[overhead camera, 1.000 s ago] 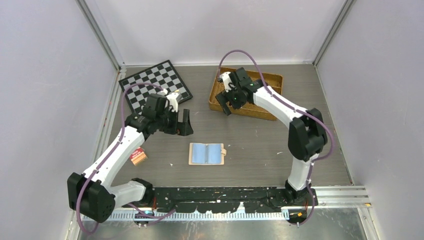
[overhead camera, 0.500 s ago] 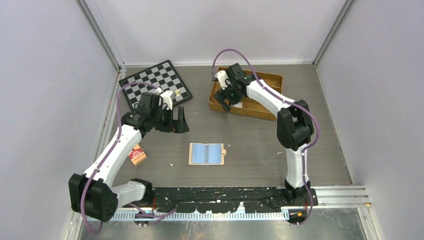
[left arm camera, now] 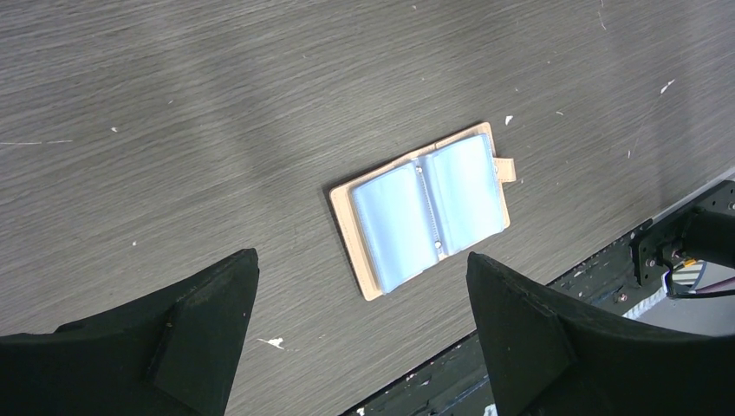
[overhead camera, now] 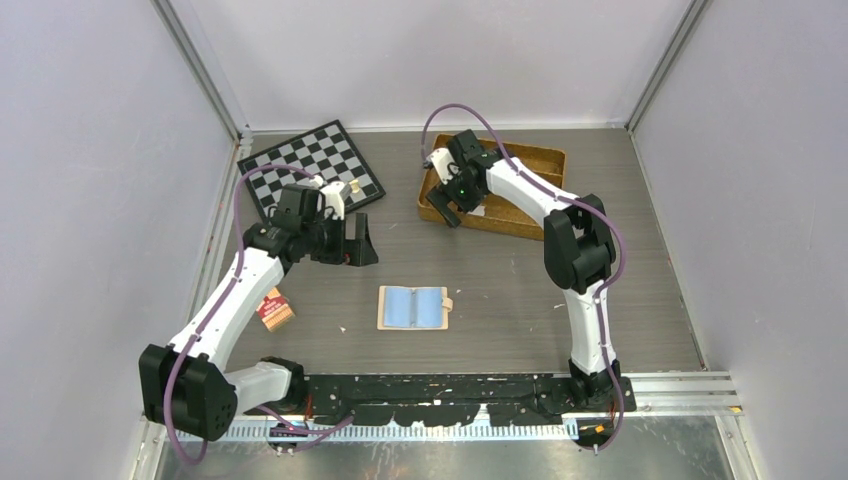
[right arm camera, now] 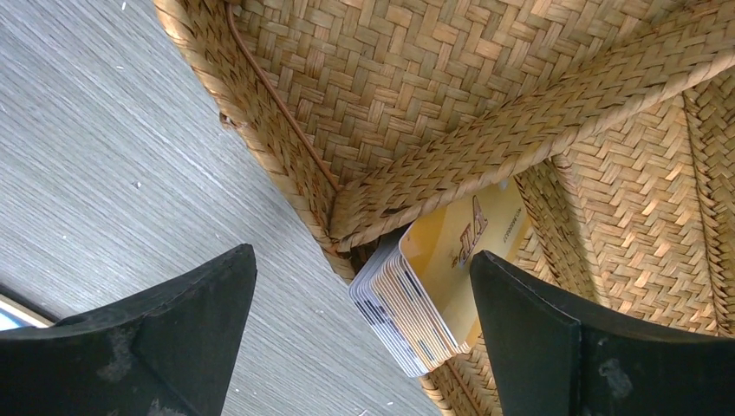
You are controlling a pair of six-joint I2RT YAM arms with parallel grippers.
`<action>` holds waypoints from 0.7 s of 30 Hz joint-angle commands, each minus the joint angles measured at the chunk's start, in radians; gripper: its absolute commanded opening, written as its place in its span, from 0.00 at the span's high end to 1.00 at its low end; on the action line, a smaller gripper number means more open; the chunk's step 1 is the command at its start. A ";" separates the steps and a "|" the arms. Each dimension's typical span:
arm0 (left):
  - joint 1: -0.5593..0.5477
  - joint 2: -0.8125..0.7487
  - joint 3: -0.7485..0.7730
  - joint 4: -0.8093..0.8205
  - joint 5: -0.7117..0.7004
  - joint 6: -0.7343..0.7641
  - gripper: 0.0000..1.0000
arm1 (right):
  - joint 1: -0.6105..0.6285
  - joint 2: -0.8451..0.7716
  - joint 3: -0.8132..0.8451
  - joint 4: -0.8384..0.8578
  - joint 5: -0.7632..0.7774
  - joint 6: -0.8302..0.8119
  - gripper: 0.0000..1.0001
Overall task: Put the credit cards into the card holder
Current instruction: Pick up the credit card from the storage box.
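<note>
Wicker tray holds cards under R claw.

Robot lab test cell, plain lilac walls, aluminium frame posts, grey wood-grain tabletop, mounting rail

Top view: fixed, high over the near edge, looking down on the whole table. Left wrist view: close, tilted down at the card holder, shared with top view. Right wrist view: closest, at a corner of the far wicker tray, likewise shared.
</note>
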 commanded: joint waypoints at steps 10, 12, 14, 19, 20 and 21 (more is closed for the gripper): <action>0.021 0.010 -0.002 0.003 0.036 0.013 0.08 | 0.003 -0.041 0.055 -0.119 -0.100 0.039 0.22; 0.022 0.010 -0.002 0.004 0.037 0.012 0.08 | 0.003 -0.036 0.059 -0.128 -0.095 0.039 0.28; 0.023 0.010 -0.002 0.002 0.037 0.012 0.08 | 0.002 -0.028 0.070 -0.141 -0.092 0.041 0.34; 0.024 0.011 -0.003 0.002 0.037 0.012 0.08 | 0.003 -0.023 0.092 -0.161 -0.095 0.045 0.44; 0.025 0.012 -0.002 0.002 0.037 0.012 0.08 | 0.003 -0.025 0.092 -0.163 -0.095 0.047 0.46; 0.025 0.013 -0.002 0.002 0.037 0.013 0.08 | 0.003 -0.027 0.094 -0.164 -0.096 0.048 0.48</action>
